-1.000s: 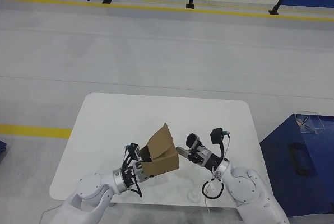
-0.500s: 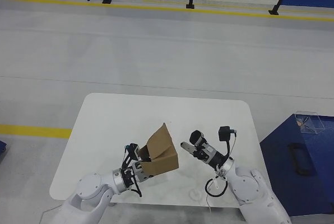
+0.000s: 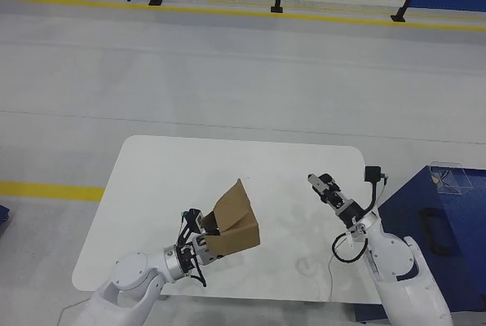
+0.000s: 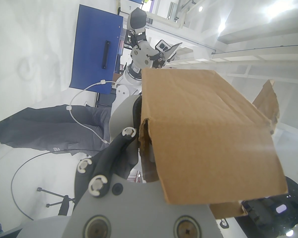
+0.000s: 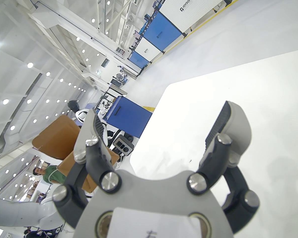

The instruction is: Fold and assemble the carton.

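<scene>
The brown carton point(image 3: 236, 219) is held tilted above the table's front middle, with one flap point(image 3: 234, 200) standing up. My left gripper point(image 3: 204, 243) is shut on the carton's lower wall from the left. In the left wrist view the carton point(image 4: 206, 137) sits close up, with one dark finger point(image 4: 119, 144) against its torn corner; the other finger is hidden behind the cardboard. My right gripper point(image 3: 316, 180) hangs open over the table's right part, well apart from the carton. In the right wrist view the right gripper point(image 5: 161, 122) has nothing between its fingers, and the carton point(image 5: 57, 137) shows farther off.
The white table point(image 3: 186, 171) has rounded corners and bare room at the back and left. A blue cabinet point(image 3: 439, 244) stands close to the table's right edge, with a clear plastic holder point(image 3: 448, 175) on top. A white cable point(image 3: 345, 244) loops at my right wrist.
My right gripper has drawn away from the carton's right side, moving right and toward the back over the table's right part. The left gripper and the carton have stayed put.
</scene>
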Robot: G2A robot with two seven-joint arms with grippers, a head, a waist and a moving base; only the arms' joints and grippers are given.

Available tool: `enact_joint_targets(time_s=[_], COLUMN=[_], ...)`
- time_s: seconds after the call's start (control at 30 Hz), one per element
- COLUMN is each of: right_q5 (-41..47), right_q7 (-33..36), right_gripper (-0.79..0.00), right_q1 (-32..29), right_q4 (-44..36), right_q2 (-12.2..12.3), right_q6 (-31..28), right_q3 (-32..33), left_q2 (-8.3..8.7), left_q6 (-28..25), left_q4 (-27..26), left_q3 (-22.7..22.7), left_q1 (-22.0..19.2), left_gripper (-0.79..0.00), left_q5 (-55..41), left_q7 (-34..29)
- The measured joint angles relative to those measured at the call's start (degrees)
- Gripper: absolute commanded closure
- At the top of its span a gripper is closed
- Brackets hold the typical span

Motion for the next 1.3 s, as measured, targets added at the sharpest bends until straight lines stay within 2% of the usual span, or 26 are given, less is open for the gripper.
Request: enact_joint_targets(time_s=[0.1,0.23,0.3,0.4,0.53,0.63,0.73,0.9,1.03,1.13,1.17,1.2,1.23,1.3], right_q5=[0.02,-1.01,-0.30,2.77,5.62,6.98,7.01,6.96,6.94,7.01,7.05,7.09,7.13,7.18], right_q7=[0.03,-1.61,-1.32,0.87,2.39,3.26,3.87,4.11,4.30,4.38,4.38,4.38,4.40,4.49], right_gripper=[-0.785,-0.785,-0.785,-0.785,-0.785,-0.785,-0.785,-0.785,-0.785,-0.785,-0.785,-0.785,-0.785,-0.785], right_q1=[0.00,-0.15,0.10,0.86,1.73,1.94,2.13,2.46,2.61,2.86,2.90,2.93,2.97,3.06], right_q4=[0.00,0.25,0.88,2.38,3.67,3.97,4.34,5.05,5.79,6.37,6.47,6.55,6.63,6.75], right_q2=[0.00,0.07,0.20,0.46,0.67,0.70,0.74,0.74,0.74,0.74,0.74,0.75,0.77,0.81], right_q6=[0.00,0.96,1.16,1.07,0.85,0.96,0.85,0.75,0.56,0.35,0.31,0.29,0.27,0.24], right_q3=[0.00,0.95,1.94,3.77,5.29,5.26,4.94,4.36,3.87,3.61,3.58,3.58,3.60,3.66], left_q2=[-0.29,-1.81,-2.53,-4.03,-6.24,-7.67,-8.93,-10.96,-12.90,-14.42,-14.81,-15.16,-15.59,-16.14], left_q6=[2.51,12.21,14.41,16.19,11.63,6.72,0.02,-8.55,-15.35,-16.18,-16.49,-16.74,-16.73,-16.20], left_q4=[-0.69,-6.39,-8.98,-12.67,-16.28,-17.40,-16.67,-12.26,-5.74,-2.31,-1.34,-0.47,0.49,1.51], left_q3=[0.51,2.23,2.92,4.82,8.38,11.22,13.42,16.66,18.75,21.03,21.52,22.00,22.63,23.38], left_q1=[0.82,2.25,2.69,3.73,4.54,4.52,3.94,1.61,-2.76,-6.03,-6.88,-7.59,-8.33,-9.07], left_gripper=[0.000,0.000,0.000,0.000,0.000,0.000,0.000,0.000,0.000,0.000,-0.246,-0.459,-0.785,-0.785], left_q5=[-1.43,-11.90,-17.22,-27.25,-41.12,-48.40,-52.43,-55.15,-55.37,-57.53,-57.66,-57.62,-57.57,-57.95], left_q7=[2.92,19.25,27.82,44.06,65.73,78.37,88.05,101.81,111.98,112.71,112.50,112.29,112.04,111.51])
